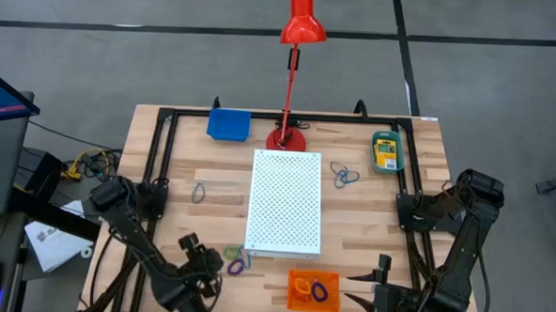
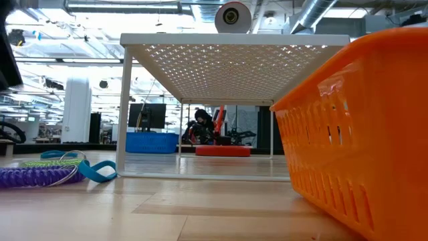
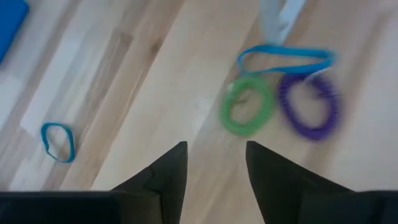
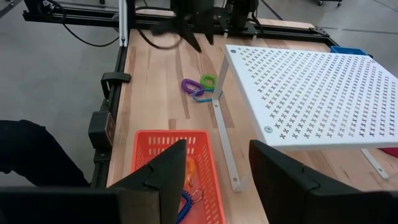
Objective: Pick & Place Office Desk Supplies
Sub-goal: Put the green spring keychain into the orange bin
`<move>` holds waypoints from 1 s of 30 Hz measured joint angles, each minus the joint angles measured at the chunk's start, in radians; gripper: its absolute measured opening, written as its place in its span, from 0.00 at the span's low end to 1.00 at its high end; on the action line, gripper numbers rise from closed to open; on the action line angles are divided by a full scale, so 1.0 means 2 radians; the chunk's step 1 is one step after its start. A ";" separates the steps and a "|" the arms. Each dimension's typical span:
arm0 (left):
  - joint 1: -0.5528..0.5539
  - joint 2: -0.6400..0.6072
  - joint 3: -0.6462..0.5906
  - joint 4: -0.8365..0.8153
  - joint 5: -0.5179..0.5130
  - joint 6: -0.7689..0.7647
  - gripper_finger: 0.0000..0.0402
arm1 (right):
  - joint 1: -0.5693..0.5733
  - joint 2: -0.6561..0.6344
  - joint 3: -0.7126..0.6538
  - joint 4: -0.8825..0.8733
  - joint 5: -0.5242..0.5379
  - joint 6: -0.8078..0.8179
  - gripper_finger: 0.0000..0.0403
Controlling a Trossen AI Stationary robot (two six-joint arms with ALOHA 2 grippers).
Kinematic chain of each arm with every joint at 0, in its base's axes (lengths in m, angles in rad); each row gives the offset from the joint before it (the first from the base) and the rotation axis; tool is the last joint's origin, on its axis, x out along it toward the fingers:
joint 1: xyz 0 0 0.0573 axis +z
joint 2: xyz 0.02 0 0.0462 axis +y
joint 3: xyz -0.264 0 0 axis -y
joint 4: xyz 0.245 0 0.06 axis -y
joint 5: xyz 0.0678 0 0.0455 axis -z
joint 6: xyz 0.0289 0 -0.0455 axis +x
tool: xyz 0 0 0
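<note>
A purple coil loop (image 3: pixel 309 106), a green coil loop (image 3: pixel 247 104) and a flat blue loop (image 3: pixel 283 57) lie together on the table near the white board's near left leg. My left gripper (image 3: pixel 214 162) is open just short of them (image 1: pixel 238 260), touching nothing. An orange tray (image 1: pixel 312 291) at the near edge holds an orange loop and a purple loop. My right gripper (image 4: pixel 217 162) is open, hovering at the tray's right side (image 1: pixel 355 297). A crayon box in a teal tray (image 1: pixel 385 151), a blue tray (image 1: pixel 229 124) and more blue loops (image 1: pixel 343 175) lie farther back.
The white perforated board (image 1: pixel 285 201) stands on thin legs mid-table like a low shelf. The red desk lamp (image 1: pixel 291 72) rises behind it. A single blue loop (image 1: pixel 199 192) lies on the left. A black frame rail (image 1: pixel 156 160) runs along the table's sides and far edge.
</note>
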 joint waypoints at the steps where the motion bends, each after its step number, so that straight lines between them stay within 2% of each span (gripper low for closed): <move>1: 0.004 -0.006 -0.023 0.022 0.001 0.005 0.40 | 0.000 0.000 0.000 0.000 0.000 0.000 0.42; 6: 0.021 -0.056 -0.139 0.155 -0.012 0.033 0.44 | 0.000 0.000 0.000 0.000 0.000 0.000 0.42; 11: 0.024 -0.145 -0.244 0.293 -0.047 0.070 0.44 | 0.000 0.000 0.000 0.000 -0.004 0.001 0.42; 15: 0.030 -0.216 -0.320 0.412 -0.041 0.118 0.44 | 0.000 0.000 0.000 -0.001 -0.004 0.001 0.42; 18: 0.039 -0.247 -0.369 0.509 -0.034 0.175 0.44 | 0.000 0.000 0.000 -0.002 -0.004 0.000 0.42; 21: 0.057 -0.257 -0.398 0.567 -0.012 0.226 0.44 | 0.000 0.000 0.000 -0.003 -0.004 0.000 0.42; 26: 0.082 -0.247 -0.404 0.587 0.019 0.297 0.43 | 0.000 0.000 0.000 -0.003 -0.004 0.000 0.42; 30: 0.101 -0.232 -0.404 0.607 0.060 0.324 0.44 | 0.000 0.000 0.000 -0.003 -0.006 0.000 0.42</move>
